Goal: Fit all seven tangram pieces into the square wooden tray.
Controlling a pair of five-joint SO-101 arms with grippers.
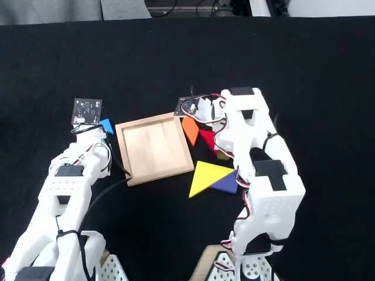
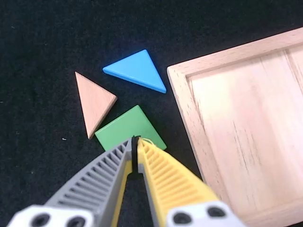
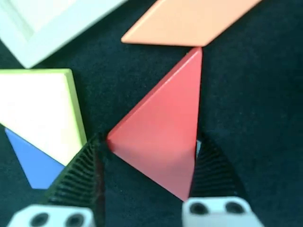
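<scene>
Left end effector [image 2: 135,142]: closed, holding nothing, tips over the green square's [image 2: 130,128] edge. Blue triangle [image 2: 136,71] and plain wood triangle [image 2: 93,101] lie near it on the desk [image 1: 304,70]. Square wooden tray [image 1: 154,148] sits between the arms, just beside these three. Past its other side lies the orange parallelogram [image 3: 189,21]. Right end effector [image 3: 149,144] is clamped on the red triangle [image 3: 163,137], one finger on each side. Yellow triangle [image 1: 208,175] touches the purple triangle [image 1: 227,183] nearby.
</scene>
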